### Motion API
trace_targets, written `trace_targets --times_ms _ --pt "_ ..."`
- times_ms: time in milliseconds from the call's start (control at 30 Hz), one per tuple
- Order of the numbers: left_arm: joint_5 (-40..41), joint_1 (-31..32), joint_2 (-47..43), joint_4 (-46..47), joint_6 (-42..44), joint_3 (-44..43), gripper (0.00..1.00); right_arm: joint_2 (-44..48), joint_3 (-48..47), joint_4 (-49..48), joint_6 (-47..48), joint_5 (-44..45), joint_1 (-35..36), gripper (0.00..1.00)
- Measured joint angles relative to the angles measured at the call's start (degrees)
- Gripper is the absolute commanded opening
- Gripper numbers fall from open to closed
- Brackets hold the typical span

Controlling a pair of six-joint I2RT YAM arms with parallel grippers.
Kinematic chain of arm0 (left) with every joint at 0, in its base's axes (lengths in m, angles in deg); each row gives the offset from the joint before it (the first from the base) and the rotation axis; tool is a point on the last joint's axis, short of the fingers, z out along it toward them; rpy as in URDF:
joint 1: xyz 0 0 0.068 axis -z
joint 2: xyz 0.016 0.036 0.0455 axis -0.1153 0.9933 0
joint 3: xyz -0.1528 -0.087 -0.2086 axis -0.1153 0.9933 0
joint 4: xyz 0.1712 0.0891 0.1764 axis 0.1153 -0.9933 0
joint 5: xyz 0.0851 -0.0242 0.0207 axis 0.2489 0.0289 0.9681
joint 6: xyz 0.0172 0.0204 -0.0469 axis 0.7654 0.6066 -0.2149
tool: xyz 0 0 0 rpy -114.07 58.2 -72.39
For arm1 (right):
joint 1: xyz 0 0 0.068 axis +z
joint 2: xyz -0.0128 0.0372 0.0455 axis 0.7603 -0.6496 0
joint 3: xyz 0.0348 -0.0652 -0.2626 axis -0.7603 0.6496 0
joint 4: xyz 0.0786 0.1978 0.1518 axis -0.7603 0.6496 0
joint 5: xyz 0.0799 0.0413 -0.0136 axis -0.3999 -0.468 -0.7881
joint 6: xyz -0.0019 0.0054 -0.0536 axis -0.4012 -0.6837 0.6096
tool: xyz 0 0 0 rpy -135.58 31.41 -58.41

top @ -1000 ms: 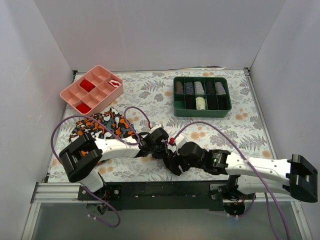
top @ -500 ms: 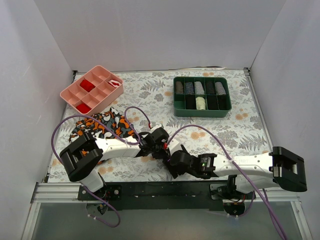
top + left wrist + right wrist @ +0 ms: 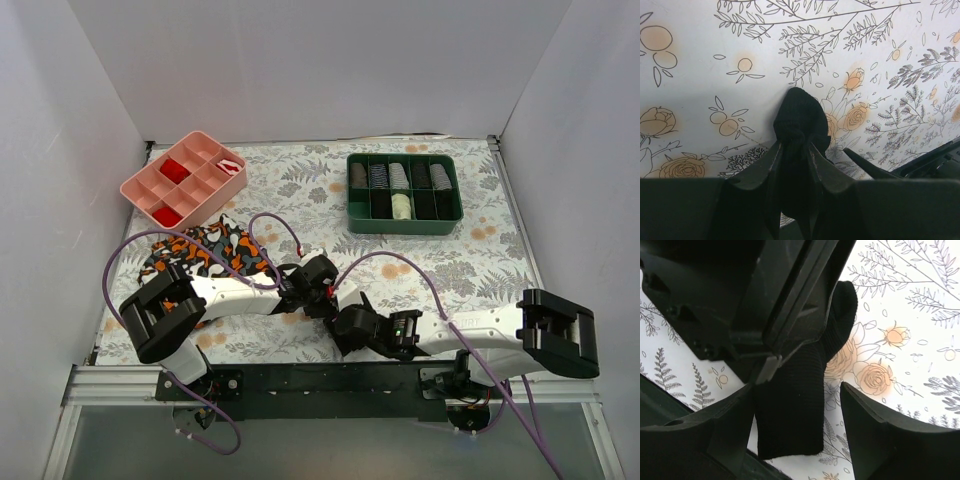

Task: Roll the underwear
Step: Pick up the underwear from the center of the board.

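Low on the flowered surface [image 3: 300, 190], your left hand [image 3: 795, 146] is pinching the underwear [image 3: 800, 112], a soft, light, floppy black bundle, while your right hand [image 3: 797, 405] is straddling it spread wide, so you are likely wanting to grip its thick folded end.

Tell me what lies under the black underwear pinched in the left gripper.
Only the floral table cover shows around the underwear, which the left gripper pinches. The patch directly beneath the fabric is covered, so nothing there can be confirmed.
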Motion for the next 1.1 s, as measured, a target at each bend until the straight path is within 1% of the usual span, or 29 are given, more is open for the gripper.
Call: trace_targets --times_ms 33,67,133,167,233,267,333,367,433,467,533,600,633,667,700,733,767,800,867,900,933,1100 --pt "0.0 0.0 0.0 0.0 0.0 0.0 0.02 -0.5 0.0 -0.5 -0.3 0.1 0.0 0.7" --pt "0.0 0.0 0.0 0.0 0.0 0.0 0.02 -1.3 0.0 -0.9 -0.7 0.1 0.0 0.64" --pt "-0.1 0.0 0.0 0.1 0.0 0.0 0.02 -2.4 0.0 -1.4 -1.3 0.1 0.0 0.56" --pt "-0.1 0.0 0.0 0.2 0.0 0.0 0.02 -2.9 0.0 -1.8 -1.7 0.0 0.1 0.5" --pt "-0.2 0.0 0.0 0.3 0.0 0.1 0.02 -3.3 0.0 -2.1 -2.2 0.1 0.3 0.47" --pt "-0.2 0.0 0.0 0.4 0.0 0.1 0.02 -3.4 0.0 -2.2 -2.5 0.1 0.4 0.43" --pt "-0.2 0.0 0.0 0.5 0.0 0.1 0.02 -3.5 0.0 -2.1 -3.3 0.5 0.4 0.4" --pt "-0.2 0.0 0.0 0.6 0.0 0.1 0.02 -3.5 0.0 -2.1 -3.4 0.6 0.4 0.32" --pt "-0.2 0.0 0.0 0.8 0.0 0.1 0.02 -3.5 0.0 -2.1 -3.8 0.6 0.3 0.24" --pt "-0.2 0.0 0.0 0.8 0.0 0.1 0.02 -3.5 0.0 -2.1 -3.9 0.7 0.3 0.13" --pt "-0.2 0.0 0.0 0.9 0.1 0.2 0.04 -3.5 0.0 -2.1 -4.2 0.5 0.1 0.01" --pt "-0.2 -0.1 0.0 1.0 0.1 0.2 0.1 -3.4 0.0 -2.0 -4.4 0.4 -0.2 0.01" --pt "-0.2 -0.2 0.0 1.0 0.1 0.2 0.16 -3.3 0.0 -1.9 -4.6 0.2 -0.3 0.01" --pt "-0.1 -0.3 0.0 1.0 0.1 0.2 0.24 -3.2 0.0 -1.8 -4.7 0.0 -0.5 0.01" --pt "0.0 -0.5 -0.1 0.9 0.0 0.2 0.26 -3.0 0.0 -1.6 -4.9 -0.1 -0.7 0.01" --pt "0.2 -0.7 -0.3 0.7 -0.1 0.2 0.3 -2.6 0.0 -1.3 -5.0 -0.2 -0.9 0.01" --pt "0.4 -1.0 -0.7 0.2 -0.2 0.1 0.5 -2.2 0.0 -0.7 -5.0 -0.2 -1.2 0.01" --pt "0.6 -1.3 -1.3 -0.4 -0.3 0.1 0.55 -1.5 0.0 0.0 -5.0 -0.1 -1.6 0.01" --pt "1.8 -2.3 -3.3 -2.4 -0.1 0.1 0.57 0.4 0.0 1.8 -5.0 0.0 -2.6 0.01" --pt "2.4 -3.0 -4.7 -3.6 -0.3 0.1 0.62 2.1 0.1 3.3 -5.0 0.1 -3.8 0.01" --pt "3.1 -4.0 -6.4 -4.4 -0.3 0.1 0.63 3.4 0.1 4.2 -4.9 0.3 -4.6 0.01" --pt "6.2 -8.0 -17.1 -7.4 0.9 0.0 0.65 11.3 0.2 9.6 -3.4 1.6 -11.3 0.01"
